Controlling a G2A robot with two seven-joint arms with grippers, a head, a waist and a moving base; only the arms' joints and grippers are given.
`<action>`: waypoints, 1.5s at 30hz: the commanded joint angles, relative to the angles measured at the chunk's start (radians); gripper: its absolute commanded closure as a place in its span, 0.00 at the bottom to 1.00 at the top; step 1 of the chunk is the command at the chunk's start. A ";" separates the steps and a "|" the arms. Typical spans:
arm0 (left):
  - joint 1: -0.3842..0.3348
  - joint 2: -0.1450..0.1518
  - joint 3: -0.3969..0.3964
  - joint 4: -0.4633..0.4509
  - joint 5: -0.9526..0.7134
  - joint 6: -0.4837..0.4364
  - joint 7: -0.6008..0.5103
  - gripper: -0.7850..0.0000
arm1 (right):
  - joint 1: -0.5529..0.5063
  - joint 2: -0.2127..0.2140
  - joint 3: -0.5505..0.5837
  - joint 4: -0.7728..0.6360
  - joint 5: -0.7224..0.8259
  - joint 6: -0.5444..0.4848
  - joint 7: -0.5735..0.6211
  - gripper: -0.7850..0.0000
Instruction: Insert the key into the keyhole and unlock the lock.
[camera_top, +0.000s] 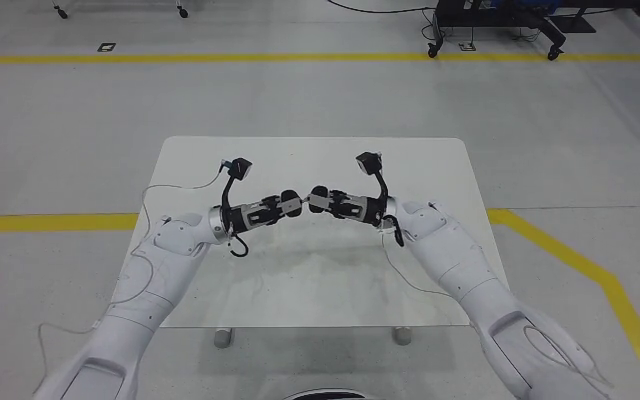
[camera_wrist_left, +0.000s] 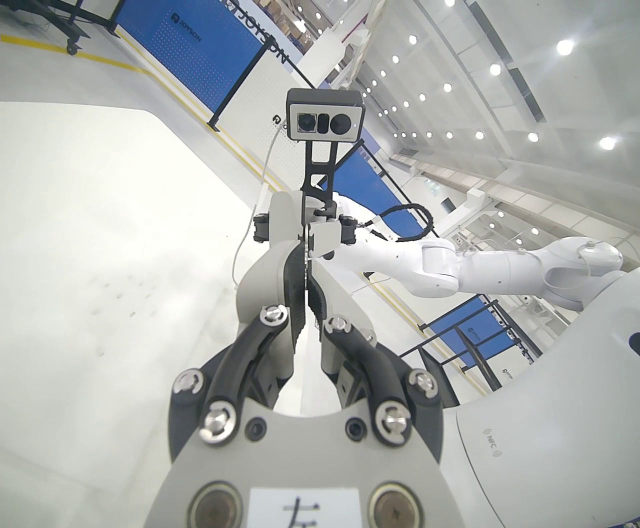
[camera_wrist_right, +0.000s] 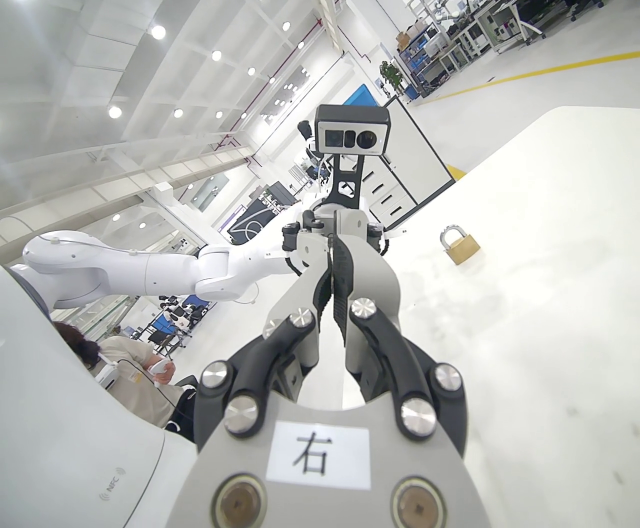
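I see the desk (camera_top: 310, 275) with both arms over its middle. My left gripper (camera_wrist_left: 305, 257) and right gripper (camera_wrist_right: 332, 250) meet tip to tip, each with its fingers pressed together. The lock (camera_wrist_right: 460, 245) lies flat on the desk below, well in from the far edge, shackle toward that edge, with room to approach. A thin sliver at the tips is maybe the key (camera_wrist_left: 307, 248); I can't tell which gripper holds it.

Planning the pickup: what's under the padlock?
The padlock rests on the bare white table; nothing else shows beneath it. Its underside is covered by its own body, so whether the keyhole faces down cannot be seen.
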 joint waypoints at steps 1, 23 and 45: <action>-0.002 0.001 0.002 0.000 -0.004 -0.001 0.001 1.00 | 0.002 0.002 -0.011 -0.003 -0.009 0.000 0.000 1.00; 0.006 0.020 0.009 0.000 0.045 -0.037 0.037 1.00 | 0.006 0.015 -0.035 -0.009 0.011 0.000 0.000 0.56; 0.025 0.025 0.010 -0.037 0.126 -0.026 0.108 0.00 | 0.018 0.013 -0.061 0.010 -0.009 0.000 0.000 1.00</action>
